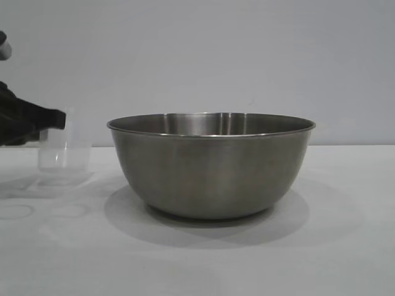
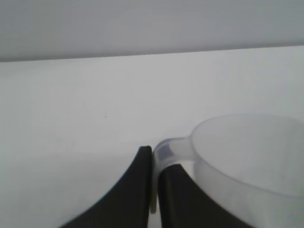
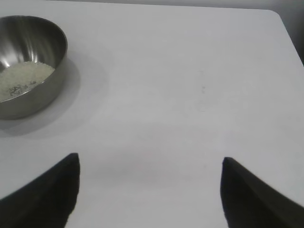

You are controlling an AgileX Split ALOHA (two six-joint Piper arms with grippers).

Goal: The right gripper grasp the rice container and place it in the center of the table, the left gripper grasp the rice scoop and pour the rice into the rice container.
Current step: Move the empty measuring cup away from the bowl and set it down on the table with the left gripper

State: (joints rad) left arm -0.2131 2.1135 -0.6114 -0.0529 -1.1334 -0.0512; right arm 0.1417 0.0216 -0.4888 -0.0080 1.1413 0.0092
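Observation:
The rice container [image 1: 211, 163], a large steel bowl, stands upright in the middle of the white table [image 1: 345, 246]. In the right wrist view the rice container [image 3: 40, 71] holds a pale heap of rice [image 3: 23, 78]. To the bowl's left the translucent rice scoop [image 1: 62, 151] is held upright just above the table, looking empty. My left gripper [image 1: 58, 120] is shut on the scoop's loop handle [image 2: 166, 153]; the left gripper [image 2: 153, 154] pinches it between both fingers. My right gripper [image 3: 149, 164] hangs open over bare table, away from the bowl, and is out of the exterior view.
The table's far edge and rounded corner [image 3: 278, 16] show in the right wrist view. Faint ring marks [image 1: 15, 211] lie on the tabletop in front of the scoop. A plain grey wall stands behind.

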